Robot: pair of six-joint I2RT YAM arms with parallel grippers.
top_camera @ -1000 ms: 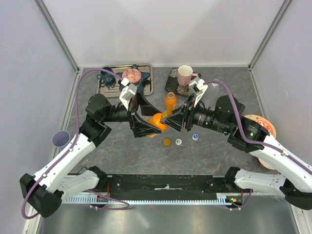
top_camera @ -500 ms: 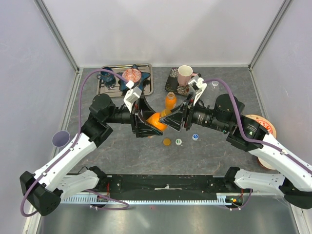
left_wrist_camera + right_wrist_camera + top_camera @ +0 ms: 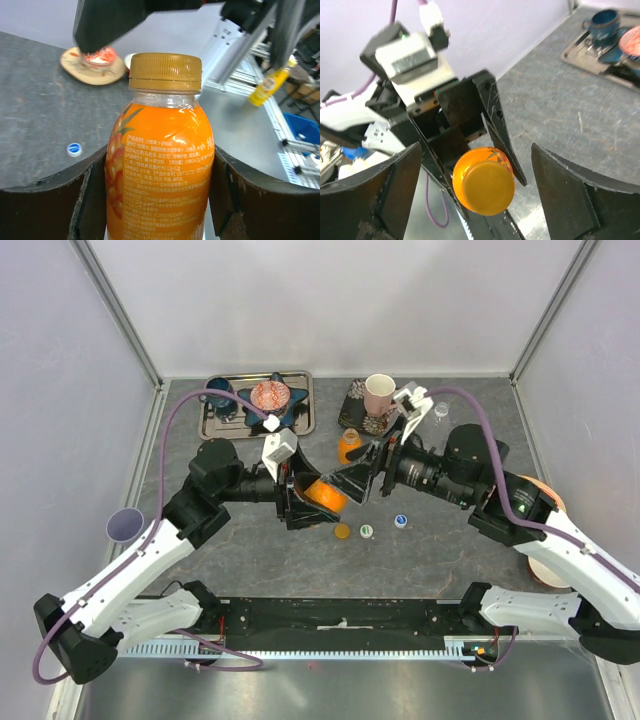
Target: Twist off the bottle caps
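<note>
My left gripper (image 3: 160,156) is shut on a short orange bottle (image 3: 160,175), a finger pressed on each side of its body. In the top view the bottle (image 3: 322,494) lies tilted above the table, neck toward my right gripper (image 3: 352,481). Its orange cap (image 3: 165,67) sits on the neck. In the right wrist view the cap (image 3: 489,187) faces the camera between the wide-open fingers of my right gripper (image 3: 476,165), which touch nothing. A second orange bottle (image 3: 348,446) stands behind. Loose orange (image 3: 343,531), white-green (image 3: 367,531) and blue (image 3: 400,521) caps lie on the table.
A metal tray (image 3: 300,418) at the back left holds a blue mug (image 3: 220,397) and a patterned bowl (image 3: 269,394). A pink mug (image 3: 379,393) stands on a dark plate behind the grippers. A purple cup (image 3: 125,525) is far left, a round plate (image 3: 547,502) far right.
My left gripper has shut on the orange bottle. My right gripper has let go of the cap, opened wide and drawn back a little; both arms shifted slightly.
</note>
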